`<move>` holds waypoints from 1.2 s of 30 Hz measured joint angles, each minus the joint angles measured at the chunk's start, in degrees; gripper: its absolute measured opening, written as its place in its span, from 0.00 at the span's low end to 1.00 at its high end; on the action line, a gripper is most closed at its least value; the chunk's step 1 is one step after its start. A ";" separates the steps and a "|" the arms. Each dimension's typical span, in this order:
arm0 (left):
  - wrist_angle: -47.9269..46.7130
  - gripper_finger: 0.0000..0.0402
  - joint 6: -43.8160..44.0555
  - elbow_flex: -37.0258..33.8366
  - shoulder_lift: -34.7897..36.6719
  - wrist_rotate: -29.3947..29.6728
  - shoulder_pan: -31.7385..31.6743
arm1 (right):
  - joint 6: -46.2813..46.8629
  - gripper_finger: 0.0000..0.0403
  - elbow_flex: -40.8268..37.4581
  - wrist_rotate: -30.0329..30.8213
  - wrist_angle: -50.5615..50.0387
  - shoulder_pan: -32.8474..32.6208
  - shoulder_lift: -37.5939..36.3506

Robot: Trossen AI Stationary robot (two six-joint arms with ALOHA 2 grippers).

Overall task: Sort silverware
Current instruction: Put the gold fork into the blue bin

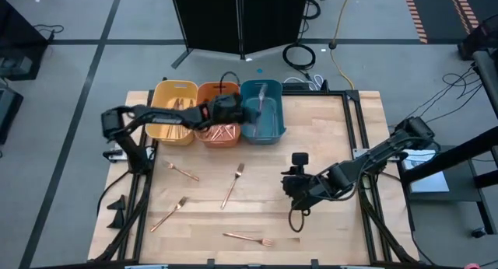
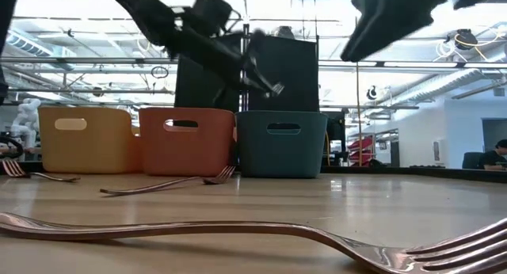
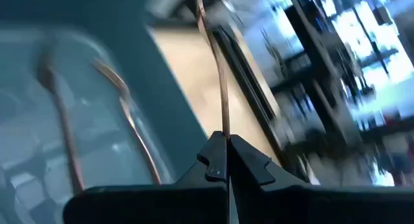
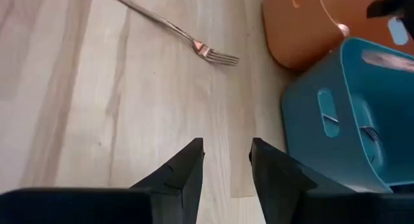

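My left gripper (image 1: 249, 113) reaches from the table's left over the teal bin (image 1: 272, 129) and is shut on a slim copper piece of silverware (image 3: 223, 88). Other copper pieces (image 3: 132, 123) lie in that bin. More lie in the orange bin (image 1: 218, 133) and the yellow bin (image 1: 173, 113). Several copper forks lie flat on the table: one (image 1: 184, 172) left, one (image 1: 233, 183) in the middle, one (image 1: 169, 213) near left, one (image 1: 249, 239) near the front edge. My right gripper (image 4: 225, 149) hangs open above bare wood right of the middle (image 1: 299, 182). My left gripper pinches the copper piece between its two shut fingers (image 3: 249, 162), at the end nearest the gripper (image 3: 224, 128). The piece runs straight on past the fingertips, in line with them. It is lifted clear, above the teal bin; which kind of piece it is does not show.
The three bins stand side by side at the table's far edge, yellow, orange, teal from left to right. A fork's tines (image 4: 217, 54) point toward the orange bin (image 4: 310, 23). Bare wood lies right of the teal bin (image 4: 343, 114) and around my right gripper. Cables run beyond the far edge.
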State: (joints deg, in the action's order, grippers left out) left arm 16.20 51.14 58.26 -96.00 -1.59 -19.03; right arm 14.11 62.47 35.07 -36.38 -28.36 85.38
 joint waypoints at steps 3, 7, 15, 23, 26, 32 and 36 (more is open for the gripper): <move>-1.13 0.00 0.97 2.69 -3.09 0.69 -3.15 | 1.09 0.29 -2.65 0.68 1.46 -0.28 -2.19; -6.72 0.00 0.91 5.70 -4.94 1.04 -4.89 | 2.66 0.29 -3.29 0.70 1.60 -0.41 -4.10; -8.54 0.05 0.99 6.12 -5.28 0.55 -5.70 | -3.95 0.29 -3.23 0.98 5.54 -0.41 -4.48; -8.56 0.15 0.93 6.12 -5.26 0.35 -5.78 | -4.74 0.29 -3.27 0.92 5.57 -0.41 -4.39; -8.57 0.19 0.33 6.12 -5.26 -0.51 -6.37 | -4.74 0.29 -3.27 0.92 5.63 -0.41 -4.39; -8.35 0.20 -4.37 6.12 -2.64 -2.85 -8.95 | -4.44 0.29 -3.27 0.89 5.81 -0.41 -4.39; -8.66 0.20 -10.79 6.12 1.96 -2.88 -9.07 | -4.39 0.29 -3.27 0.87 5.85 -0.41 -4.38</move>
State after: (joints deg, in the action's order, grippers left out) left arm 7.55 40.36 64.38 -94.04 -4.47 -28.10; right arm 9.72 59.20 35.94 -30.52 -28.77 80.99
